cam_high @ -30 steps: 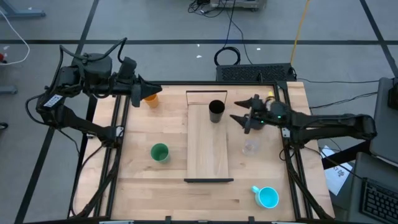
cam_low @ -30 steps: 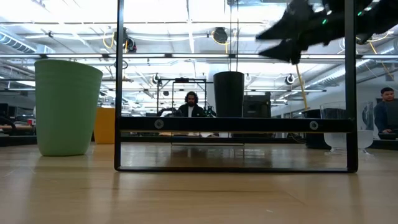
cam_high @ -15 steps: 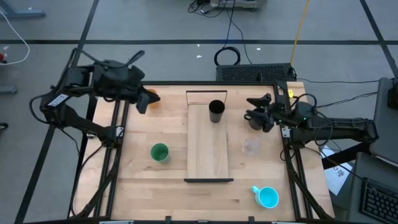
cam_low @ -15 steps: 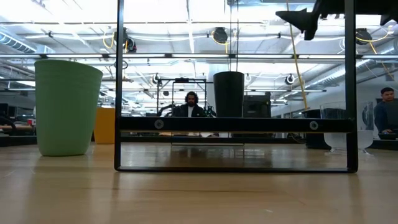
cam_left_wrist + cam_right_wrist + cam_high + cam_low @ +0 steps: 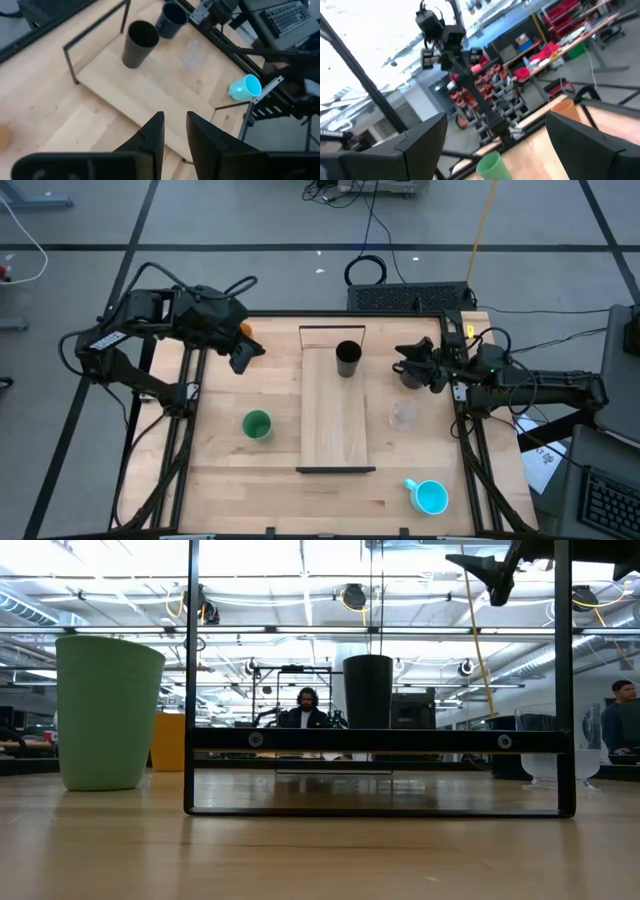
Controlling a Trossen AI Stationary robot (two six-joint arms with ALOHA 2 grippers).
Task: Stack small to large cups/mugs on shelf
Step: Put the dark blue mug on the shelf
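We judge early stage: only tall black cup on shelf. Left gripper fingers narrowly apart, empty, near orange cup at bench far-left corner; right gripper fingers wide, empty, above dark mug. Next we need descent onto a cup.

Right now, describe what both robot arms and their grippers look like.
Both arms are dark, jointed, with loose black cables looped along them. The left arm carries a white label near its elbow; its left gripper has two flat black fingers. The right arm shows small green lights near the right gripper.
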